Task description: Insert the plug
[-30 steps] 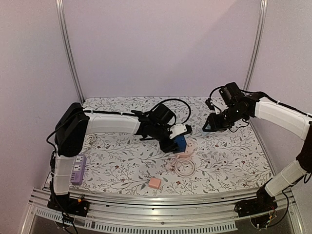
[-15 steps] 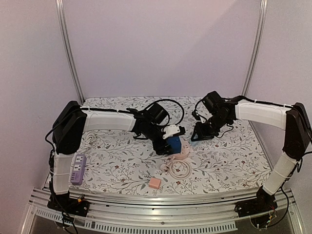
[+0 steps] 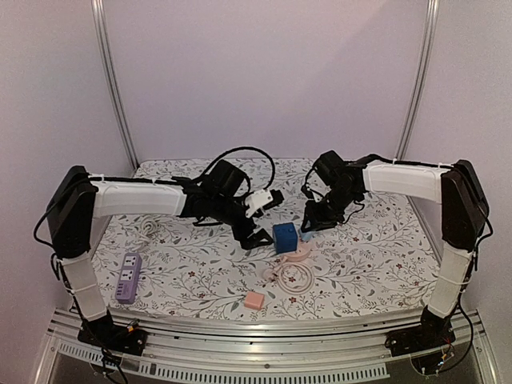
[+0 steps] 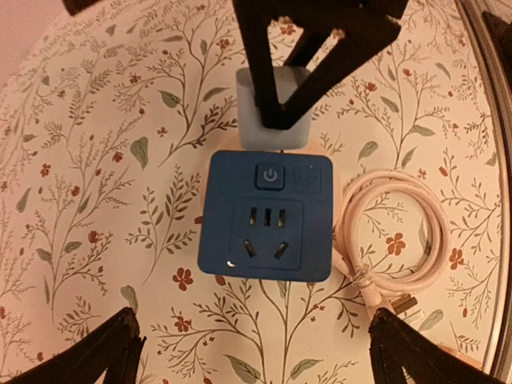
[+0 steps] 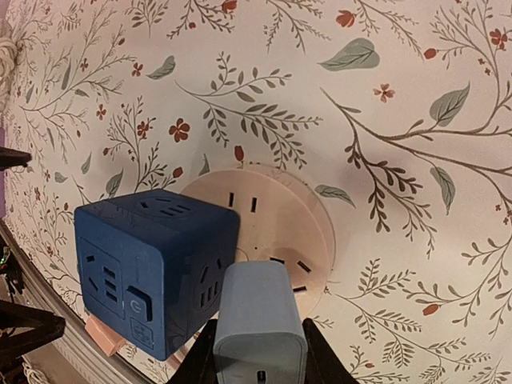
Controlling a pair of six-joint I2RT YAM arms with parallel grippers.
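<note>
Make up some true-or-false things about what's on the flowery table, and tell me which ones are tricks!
1. The right tool holds the grey plug. True.
2. The left tool is squeezing the blue cube socket. False: it is wide open and the cube sits free.
3. The pink cable lies coiled beside the cube. True.
4. The grey plug is pushed into the cube's top holes. False: those holes are empty.
5. The purple power strip lies near the left arm. True.

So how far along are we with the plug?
Done: the blue cube power socket is set down, left hand open and clear of it. In hand: right hand shut on the grey rectangular plug, close beside the cube. Left: the plug is in no socket face yet; align and push in.
</note>
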